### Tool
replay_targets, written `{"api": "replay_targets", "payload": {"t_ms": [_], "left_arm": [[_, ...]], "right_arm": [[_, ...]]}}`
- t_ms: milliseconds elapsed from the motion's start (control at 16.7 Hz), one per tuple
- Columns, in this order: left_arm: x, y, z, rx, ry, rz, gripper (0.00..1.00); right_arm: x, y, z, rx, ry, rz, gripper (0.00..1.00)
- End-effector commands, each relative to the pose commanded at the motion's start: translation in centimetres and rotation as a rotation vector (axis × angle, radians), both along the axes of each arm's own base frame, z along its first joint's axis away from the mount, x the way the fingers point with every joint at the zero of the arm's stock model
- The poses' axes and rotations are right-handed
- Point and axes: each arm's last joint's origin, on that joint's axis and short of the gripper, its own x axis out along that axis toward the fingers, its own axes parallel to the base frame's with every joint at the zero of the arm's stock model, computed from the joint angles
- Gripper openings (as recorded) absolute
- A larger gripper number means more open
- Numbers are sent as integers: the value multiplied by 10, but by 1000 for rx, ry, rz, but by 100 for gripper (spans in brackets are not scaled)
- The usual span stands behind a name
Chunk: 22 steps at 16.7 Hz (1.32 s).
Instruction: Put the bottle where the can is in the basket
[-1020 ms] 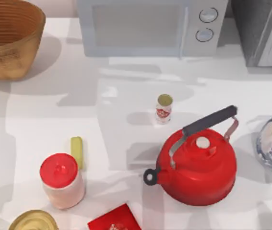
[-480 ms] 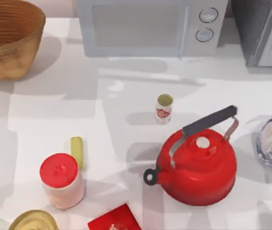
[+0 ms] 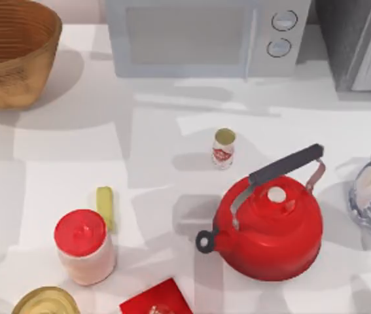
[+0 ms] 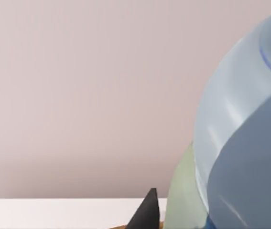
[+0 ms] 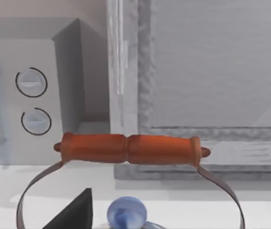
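One left fingers (image 4: 147, 212) beside bottle (image 4: 245, 157)

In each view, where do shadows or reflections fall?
Top view: broad grey shadow bands cross the white table, and the red kettle carries pale highlights. Left wrist view: bright streaks on a translucent bluish curved surface.

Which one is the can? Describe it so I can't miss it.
Find the red kettle right of the table's centre. The can stands just behind it, toward the microwave: a tiny white cylinder with a red label and olive top, far smaller than the red-lidded jar.
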Motion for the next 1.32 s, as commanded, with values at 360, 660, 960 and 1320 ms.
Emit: {"api": "replay_targets", "payload": {"t_ms": [360,660,960,1320], "left_arm": [[0,0,0,0,0,0,23],[0,0,0,0,0,0,60],[0,0,0,0,0,0,98],[0,0,0,0,0,0,100]], "right_arm": [[0,0,0,0,0,0,100],[0,0,0,0,0,0,100],[0,0,0,0,0,0,100],[0,0,0,0,0,0,100]]}}
